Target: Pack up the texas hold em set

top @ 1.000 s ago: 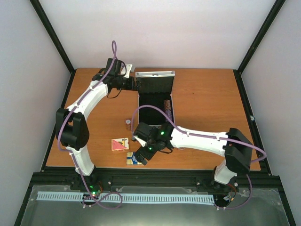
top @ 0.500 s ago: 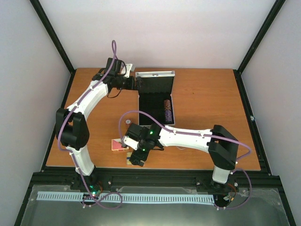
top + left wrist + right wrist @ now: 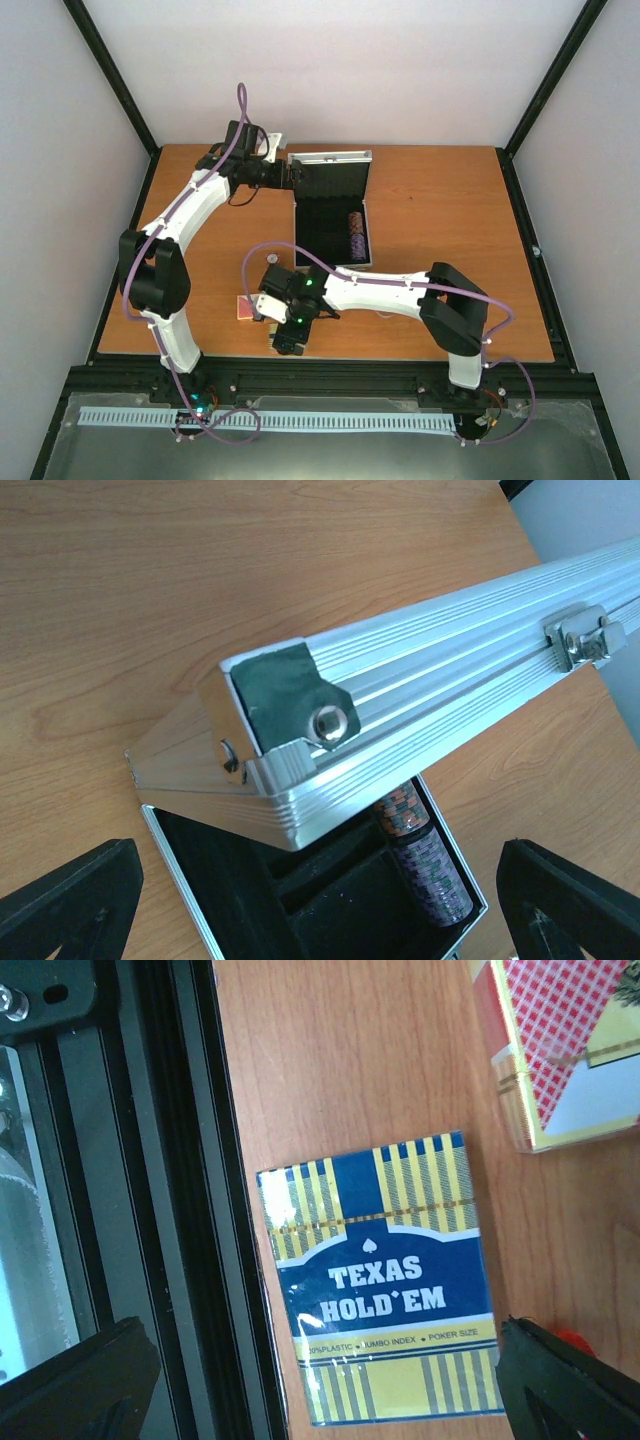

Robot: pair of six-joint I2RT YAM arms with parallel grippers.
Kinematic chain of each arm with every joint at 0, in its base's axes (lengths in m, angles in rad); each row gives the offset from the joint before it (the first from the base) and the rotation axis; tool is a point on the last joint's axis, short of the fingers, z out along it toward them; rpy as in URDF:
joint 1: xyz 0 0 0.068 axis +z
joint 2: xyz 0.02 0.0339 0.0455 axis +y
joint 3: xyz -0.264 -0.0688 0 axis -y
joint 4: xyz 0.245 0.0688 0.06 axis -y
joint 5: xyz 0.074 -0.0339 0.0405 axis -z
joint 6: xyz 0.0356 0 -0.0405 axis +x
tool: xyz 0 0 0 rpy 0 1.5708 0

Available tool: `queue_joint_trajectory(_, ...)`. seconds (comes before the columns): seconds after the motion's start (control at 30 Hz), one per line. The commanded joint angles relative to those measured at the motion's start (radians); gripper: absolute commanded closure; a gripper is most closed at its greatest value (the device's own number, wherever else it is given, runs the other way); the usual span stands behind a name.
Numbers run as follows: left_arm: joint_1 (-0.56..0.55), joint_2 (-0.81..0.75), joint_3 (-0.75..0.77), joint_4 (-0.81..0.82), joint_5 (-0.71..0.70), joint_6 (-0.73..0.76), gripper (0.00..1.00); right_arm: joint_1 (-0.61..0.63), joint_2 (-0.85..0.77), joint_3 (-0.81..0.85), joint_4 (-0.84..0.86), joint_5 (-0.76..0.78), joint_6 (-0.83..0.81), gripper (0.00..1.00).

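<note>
pickup of the blue card deck (image 3: pixel 375 1280) is judged to be the step in hand. it lies flat at the near edge of the bench (image 3: pixel 350 1060), just beside the black frame rail (image 3: pixel 180 1160). the right pincer (image 3: pixel 325 1385) is held above it, jaws spread wide and nothing gripped. little room is left on the rail side, so the wrist would best be turned or shifted before descent, so that neither finger lands on the rail and the deck is taken squarely across two opposite edges. the red card deck (image 3: pixel 570 1040) lies near, a little beyond and apart from the blue one, and should not be nudged.

farther back the silver case (image 3: pixel 368 235) is seen open, its lid (image 3: pixel 420 700) raised. two chip stacks lie end to end on their sides in a compartment along the right wall of the black lining. the compartments visible beside it look empty. the left pincer (image 3: pixel 320 910) is set at the lid's left corner, fingers wide apart. whether the lid is touched cannot be told.
</note>
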Motion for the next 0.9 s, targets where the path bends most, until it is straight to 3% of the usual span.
queue_joint_trajectory(0.0, -0.006, 0.014, 0.038, 0.015, 0.013, -0.003, 0.00, 0.018, 0.033, 0.022, -0.010, -0.021, -0.033, 0.07)
queue_joint_trajectory(0.3, -0.006, 0.016, 0.030, 0.021, 0.013, -0.003, 0.00, 0.021, 0.061, 0.002, 0.001, -0.039, -0.035, 0.10)
queue_joint_trajectory(0.87, -0.006, 0.018, 0.024, 0.024, 0.008, -0.004, 0.00, 0.022, 0.082, 0.020, 0.015, 0.089, -0.060, 0.09)
